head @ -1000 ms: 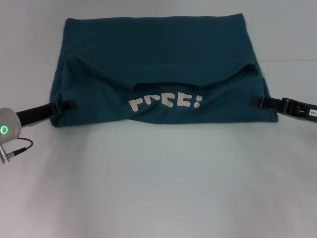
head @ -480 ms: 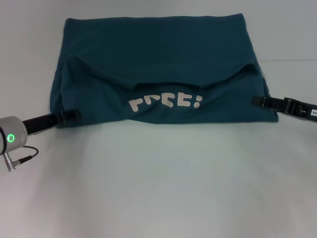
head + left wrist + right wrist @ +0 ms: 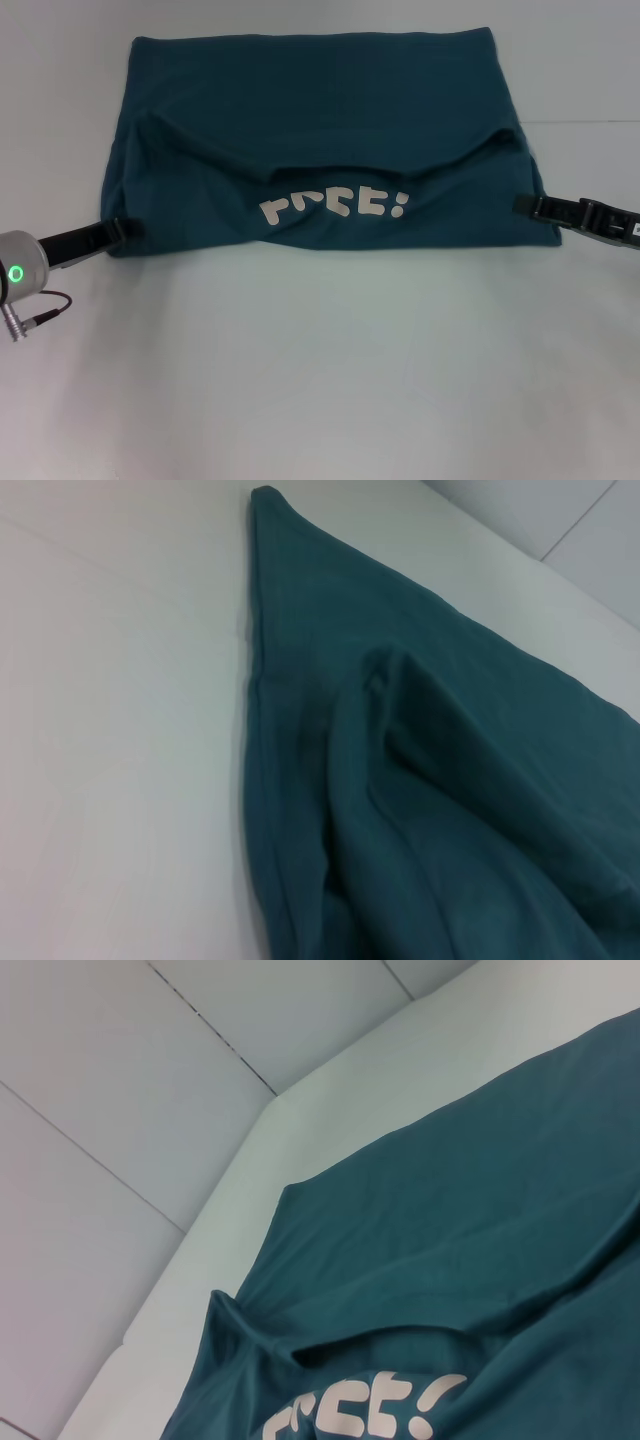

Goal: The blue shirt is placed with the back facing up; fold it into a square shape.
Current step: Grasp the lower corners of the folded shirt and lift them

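The blue shirt (image 3: 320,130) lies on the white table, its near part folded back so the white lettering (image 3: 333,205) shows. Raised folds of the blue shirt (image 3: 420,780) show in the left wrist view. The lettering (image 3: 365,1410) also shows in the right wrist view. My left gripper (image 3: 125,227) lies low at the shirt's near left corner, open and holding no cloth. My right gripper (image 3: 520,205) lies at the shirt's right edge, its tip just over the hem, also open.
Bare white table (image 3: 330,370) stretches between the shirt and the near edge. A seam line (image 3: 590,122) runs across the surface to the right of the shirt. The left arm's grey wrist with its green light (image 3: 15,271) sits at the near left.
My left gripper moved toward me along the shirt's left edge, then drew back outward to the corner. My right gripper slid slightly outward. The shirt stayed still.
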You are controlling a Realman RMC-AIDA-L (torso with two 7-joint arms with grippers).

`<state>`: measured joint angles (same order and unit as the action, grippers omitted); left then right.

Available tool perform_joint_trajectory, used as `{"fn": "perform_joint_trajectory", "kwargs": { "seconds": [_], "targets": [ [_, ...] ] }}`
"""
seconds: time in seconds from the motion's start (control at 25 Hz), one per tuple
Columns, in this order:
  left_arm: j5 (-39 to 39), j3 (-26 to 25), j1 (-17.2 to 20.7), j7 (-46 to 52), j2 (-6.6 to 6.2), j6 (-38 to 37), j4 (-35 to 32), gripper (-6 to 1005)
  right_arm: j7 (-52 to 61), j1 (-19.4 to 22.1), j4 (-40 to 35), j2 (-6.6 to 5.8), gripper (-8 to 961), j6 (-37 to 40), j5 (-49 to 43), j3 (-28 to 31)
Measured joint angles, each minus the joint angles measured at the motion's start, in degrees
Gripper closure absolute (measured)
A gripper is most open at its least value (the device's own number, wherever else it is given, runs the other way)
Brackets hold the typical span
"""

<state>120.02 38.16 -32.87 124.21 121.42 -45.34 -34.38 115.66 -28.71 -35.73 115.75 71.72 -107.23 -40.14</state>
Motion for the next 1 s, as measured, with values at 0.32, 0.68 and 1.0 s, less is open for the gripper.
{"fn": "perform_joint_trajectory", "kwargs": {
  "seconds": [0.32,0.68,1.0],
  "targets": [
    [-0.26,0.12,0.10,0.04,-0.13,-1.02,-0.21,891,0.03,-0.09,0.05,-0.18,438,0.76,0.00,0.10],
    [-0.01,-0.31,0.50,1.30,-1.39,-4.56,-3.17,995,1.08,-0.11,0.05,-1.51,437,1.79,-0.45,-0.39],
    [0.15,-0.46,1.12,2.50,-3.21,-8.05,-5.07,995,3.97,-1.16,-0.35,-3.63,437,2.70,-3.31,-0.71]
  ]
}}
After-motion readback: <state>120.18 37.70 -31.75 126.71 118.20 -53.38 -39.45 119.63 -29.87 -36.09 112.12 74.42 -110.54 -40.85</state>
